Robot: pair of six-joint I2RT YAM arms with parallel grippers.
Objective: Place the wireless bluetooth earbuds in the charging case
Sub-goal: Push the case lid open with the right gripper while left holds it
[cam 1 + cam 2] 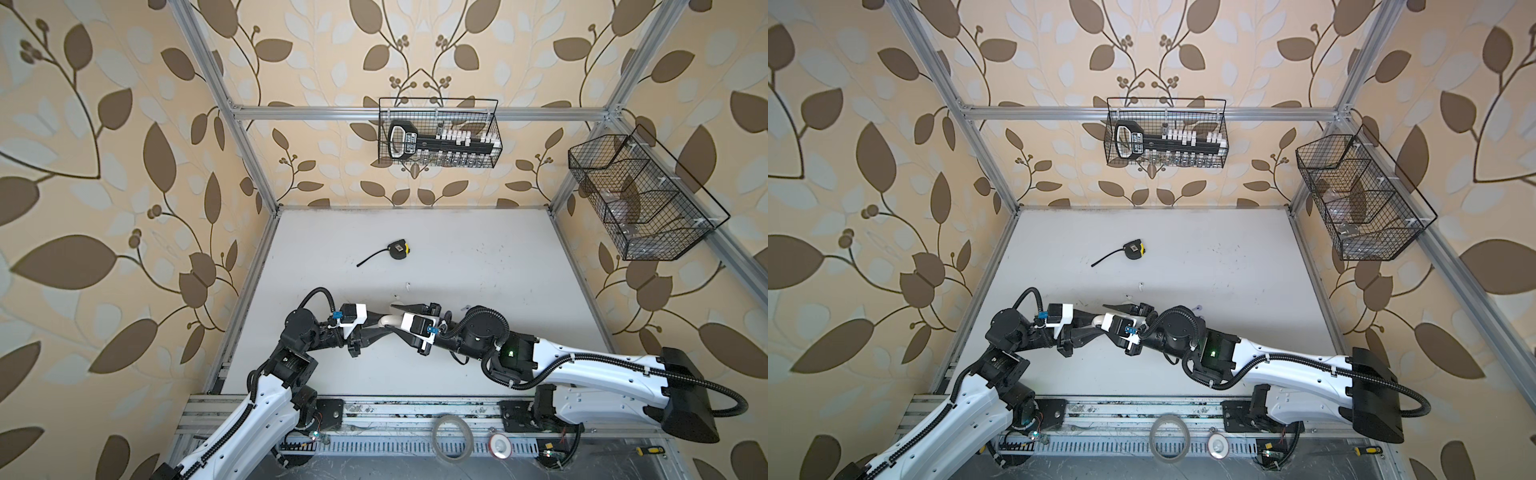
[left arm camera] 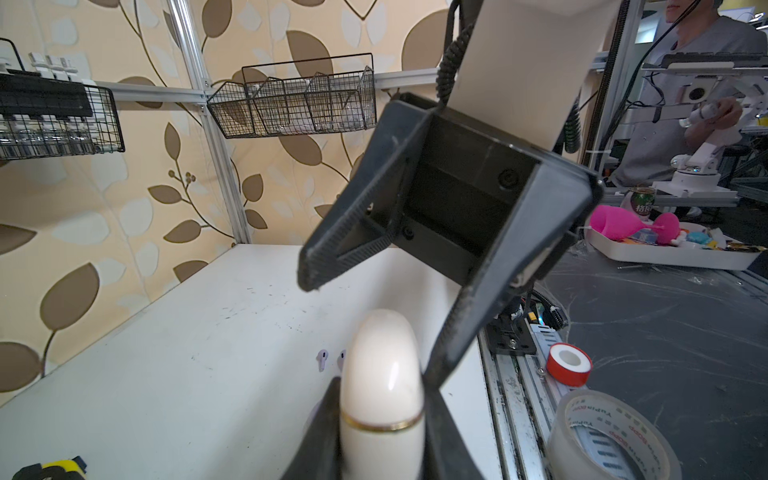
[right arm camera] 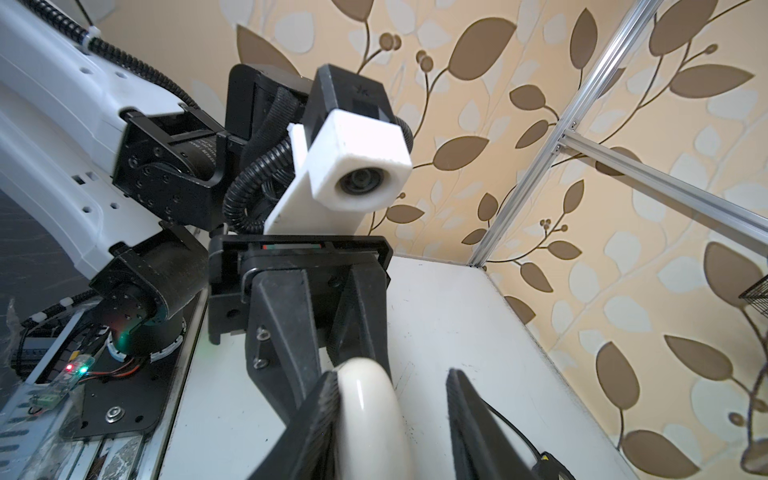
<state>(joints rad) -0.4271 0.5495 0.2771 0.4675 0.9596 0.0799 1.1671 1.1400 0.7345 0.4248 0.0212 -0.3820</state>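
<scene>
Gripping tight, the left end effector (image 2: 382,440) is closed on the cream charging case (image 2: 382,386). It has one black finger on each side of the lower half. A thin gold ring runs round the case just above those fingers, and the round top sticks out past them. In both top views the case is near the middle of the white bench (image 1: 498,257), toward the front edge. Farther back on the bench lies a black and yellow tape measure (image 1: 399,251) with its dark strap stretched out to the left. One tiny white earbud (image 1: 408,286) lies on the bench just behind the case, not in it. The right end effector (image 3: 390,376) reaches over the round top of the case from the right. Its jaws are open: one finger touches the side of the case and the other stands apart with a clear gap. More to the right, two lavender earbuds (image 2: 322,360) lie side by side on the bench, close to the right arm and outside the case.
</scene>
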